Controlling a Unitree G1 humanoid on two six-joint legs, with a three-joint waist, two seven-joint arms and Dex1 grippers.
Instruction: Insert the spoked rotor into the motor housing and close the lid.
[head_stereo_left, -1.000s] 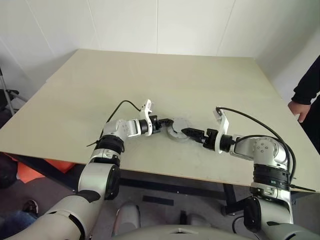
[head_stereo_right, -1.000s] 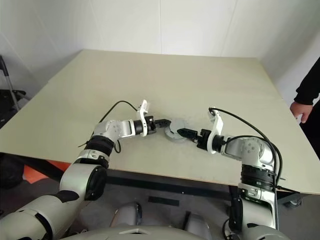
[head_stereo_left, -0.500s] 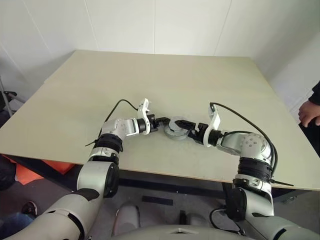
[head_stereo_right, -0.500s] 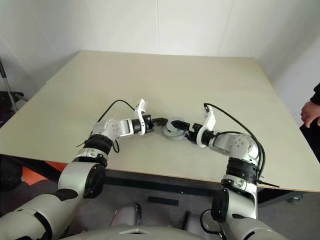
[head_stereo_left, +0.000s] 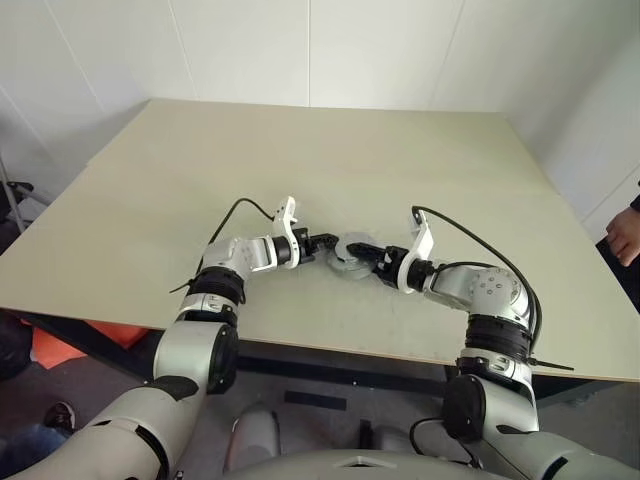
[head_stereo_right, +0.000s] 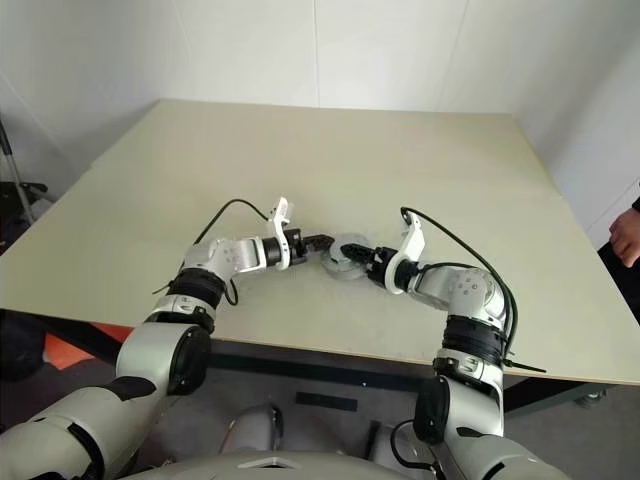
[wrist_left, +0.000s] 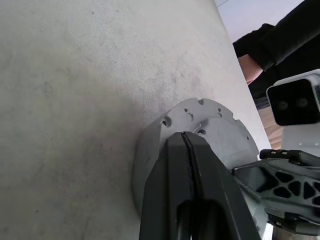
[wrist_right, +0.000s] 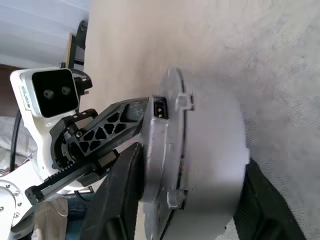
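Both arms are pulled in close over the near part of the surface (head_stereo_left: 420, 160), and their tools meet at one grey round assembly sitting just in front of the robot.

The right tool (wrist_right: 182, 200) has its two black fingers spread around that assembly, one on each side of the body. From the right wrist view they look like they're straddling it, but I can't tell if they're pressing on it or just bracketing it, so I wouldn't call that a firm grip.

The left tool (wrist_left: 186, 150) is pinched fully closed with nothing between the fingers, and its tip rests against the rim of the flat grey disc — looks like bracing or nudging rather than holding.

Now the parts. The lid (wrist_left: 215, 125) shows a plain grey face with small holes and notches around the edge, and it sits over the motor housing (wrist_right: 215, 145), which reads as the thicker grey drum under it. In the right wrist view there's a seam between the two, and the flange looks slightly proud of the drum, so I'd guess the lid is on but maybe not seated all the way.

The spoked rotor — I'm assuming it's already inside, since no copper windings are exposed.

So my read: insertion done, lid placed, what's left is pressing or aligning it fully home.

Further back there's bare surface, and a person's hand (head_stereo_left: 622, 232) beyond its far right edge.
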